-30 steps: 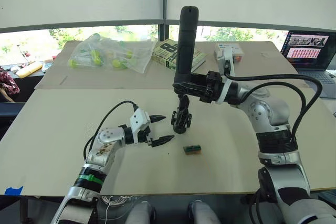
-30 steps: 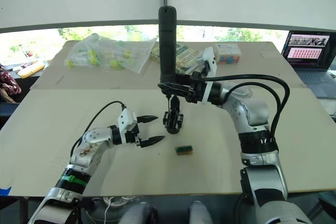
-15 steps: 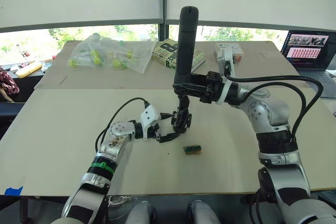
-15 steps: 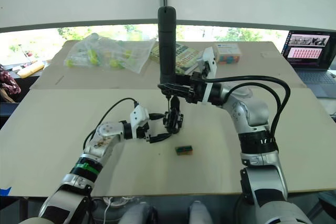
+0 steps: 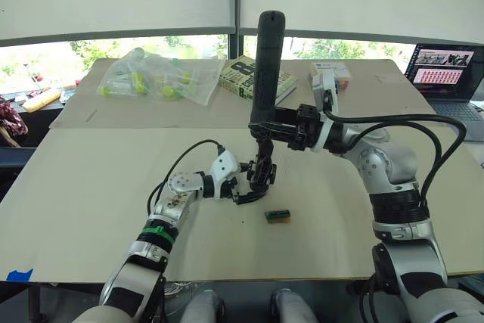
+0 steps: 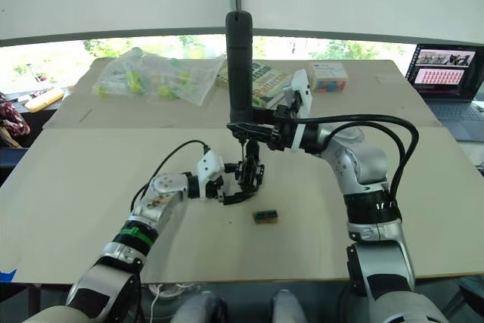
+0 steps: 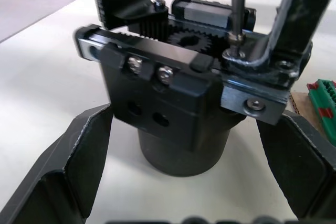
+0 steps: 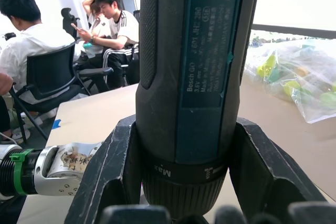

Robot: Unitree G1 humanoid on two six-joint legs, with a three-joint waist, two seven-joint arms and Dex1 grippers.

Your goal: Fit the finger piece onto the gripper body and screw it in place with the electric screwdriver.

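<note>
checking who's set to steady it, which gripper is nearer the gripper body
Left. The left gripper is open with its fingers either side of the gripper body. The right gripper is above it, holding the electric screwdriver upright.

Bright daylight from windows, soft shadows, sharp

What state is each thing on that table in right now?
Screwdriver: upright, bit down on the gripper body, clamped in the right gripper.
Gripper body: standing on the table, between the open fingers of the left gripper.
Green block: lying loose.
Laptop: open, screen lit.
</note>
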